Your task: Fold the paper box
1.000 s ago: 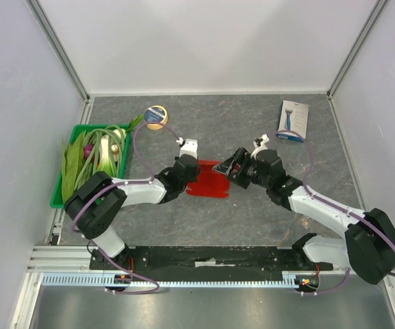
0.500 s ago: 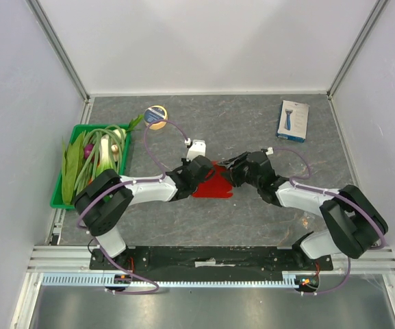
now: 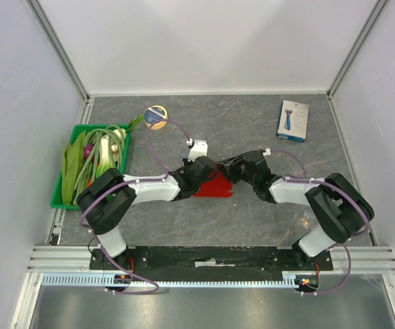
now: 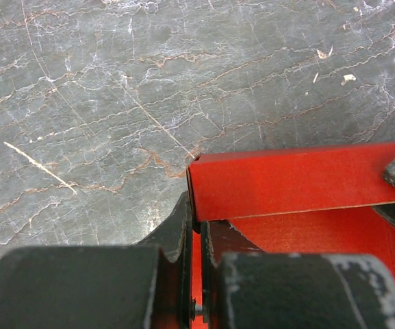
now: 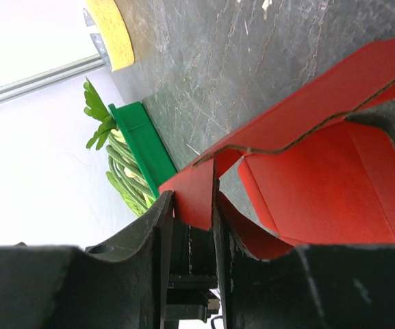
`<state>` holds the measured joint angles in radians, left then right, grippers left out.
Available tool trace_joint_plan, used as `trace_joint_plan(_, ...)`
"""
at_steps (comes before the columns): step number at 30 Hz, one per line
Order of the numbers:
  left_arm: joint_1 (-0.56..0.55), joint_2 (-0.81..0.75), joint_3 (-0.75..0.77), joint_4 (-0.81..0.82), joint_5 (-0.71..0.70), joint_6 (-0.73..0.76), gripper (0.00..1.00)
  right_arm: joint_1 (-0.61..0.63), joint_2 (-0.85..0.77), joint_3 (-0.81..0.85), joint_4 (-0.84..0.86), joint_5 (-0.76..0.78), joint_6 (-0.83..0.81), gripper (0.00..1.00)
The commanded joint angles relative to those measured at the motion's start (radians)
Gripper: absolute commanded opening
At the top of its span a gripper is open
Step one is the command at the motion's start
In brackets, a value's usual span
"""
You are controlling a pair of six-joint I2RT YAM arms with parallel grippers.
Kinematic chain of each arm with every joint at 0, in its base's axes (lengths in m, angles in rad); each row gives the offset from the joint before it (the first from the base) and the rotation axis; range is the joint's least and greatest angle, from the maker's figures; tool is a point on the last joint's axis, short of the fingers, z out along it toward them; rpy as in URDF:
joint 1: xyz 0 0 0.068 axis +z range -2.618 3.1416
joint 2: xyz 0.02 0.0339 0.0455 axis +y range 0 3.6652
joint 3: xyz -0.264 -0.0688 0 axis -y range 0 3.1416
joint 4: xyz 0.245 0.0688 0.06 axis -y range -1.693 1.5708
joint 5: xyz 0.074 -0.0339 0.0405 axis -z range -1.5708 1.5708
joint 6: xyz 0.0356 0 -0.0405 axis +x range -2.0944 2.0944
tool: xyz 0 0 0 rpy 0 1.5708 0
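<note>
The red paper box lies in the middle of the table, between the two grippers, with one long panel raised. My left gripper is shut on the left end of that raised panel; its jaws pinch the cardboard edge. My right gripper is at the box's right side. Its jaws stand close together around a small red flap that touches both fingers. The box's floor panel shows beyond the flap.
A green tray of green vegetables sits at the left edge; it also shows in the right wrist view. A yellow tape roll lies behind it. A white-and-blue retail box lies at the back right.
My right gripper has moved inward onto the red box. One panel of the box has come up off the table.
</note>
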<state>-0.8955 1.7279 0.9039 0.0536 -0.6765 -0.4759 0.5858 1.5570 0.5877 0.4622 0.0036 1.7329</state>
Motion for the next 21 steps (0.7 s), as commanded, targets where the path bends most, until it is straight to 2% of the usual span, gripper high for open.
trace_joint_plan(1,-0.002,0.03,0.01,-0.041,-0.035,-0.006,0.02,-0.018,0.028,0.023,0.07,-0.002,0.002,0.36)
trace_joint_plan(4,-0.003,0.03,0.009,-0.041,-0.031,-0.006,0.02,-0.029,0.044,0.024,0.091,-0.002,-0.001,0.36)
trace_joint_plan(7,-0.005,0.036,0.012,-0.044,-0.021,-0.004,0.02,-0.037,0.06,0.021,0.116,-0.007,0.005,0.22)
trace_joint_plan(8,-0.005,0.036,0.015,-0.047,-0.014,-0.007,0.02,-0.035,0.067,0.018,0.125,-0.036,0.005,0.12)
trace_joint_plan(11,-0.005,0.041,0.029,-0.047,0.003,-0.009,0.02,-0.034,0.077,-0.005,0.157,-0.045,0.011,0.0)
trace_joint_plan(19,-0.005,0.074,0.044,-0.047,0.012,-0.015,0.02,-0.035,0.141,-0.107,0.352,-0.027,0.014,0.0)
trace_joint_plan(21,-0.005,0.079,0.035,0.008,0.037,0.015,0.02,-0.037,0.169,-0.132,0.386,-0.016,0.017,0.0)
